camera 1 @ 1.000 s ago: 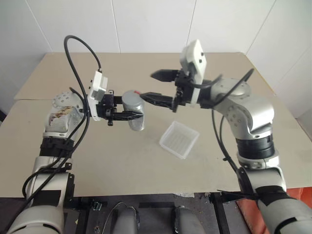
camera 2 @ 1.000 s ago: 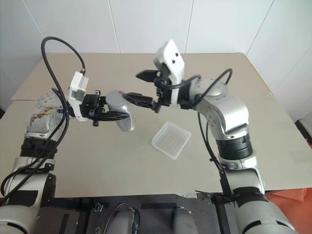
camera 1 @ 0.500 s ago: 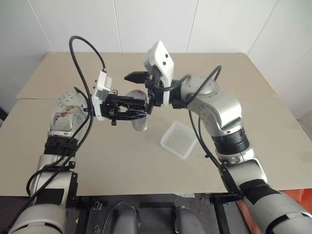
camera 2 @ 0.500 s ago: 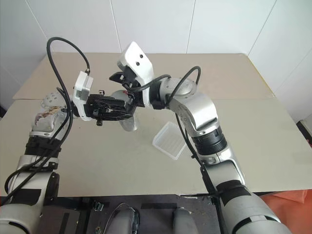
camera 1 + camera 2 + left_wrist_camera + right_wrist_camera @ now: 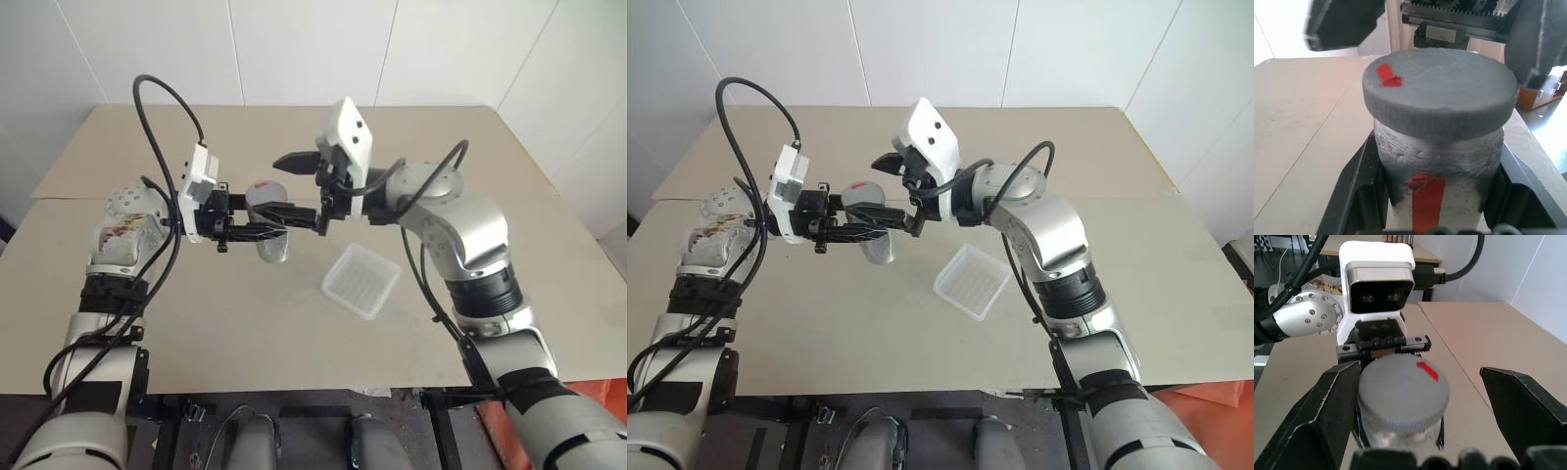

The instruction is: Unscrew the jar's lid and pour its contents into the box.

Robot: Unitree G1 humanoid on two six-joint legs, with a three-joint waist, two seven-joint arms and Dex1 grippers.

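Right now the jar [image 5: 266, 223] hangs in the air above the table [image 5: 196, 313], roughly upright with its lid [image 5: 1437, 93] on and facing up. A red mark runs down its side, and a small red patch sits on the lid's flat top. My left gripper [image 5: 257, 227] is clamped on the jar's body just below the lid, one black finger on each flank. My right gripper [image 5: 294, 184] faces it head-on with its fingers spread wide; in the right wrist view one finger [image 5: 1327, 406] is just beside the lid's edge and the other stands well apart from it, and it holds nothing. Whether that nearer finger touches the lid I cannot tell. The contents I cannot make out through the frosted wall. From the jar, the box [image 5: 361, 281] lies on the table at about four o'clock in the head view, near but apart.
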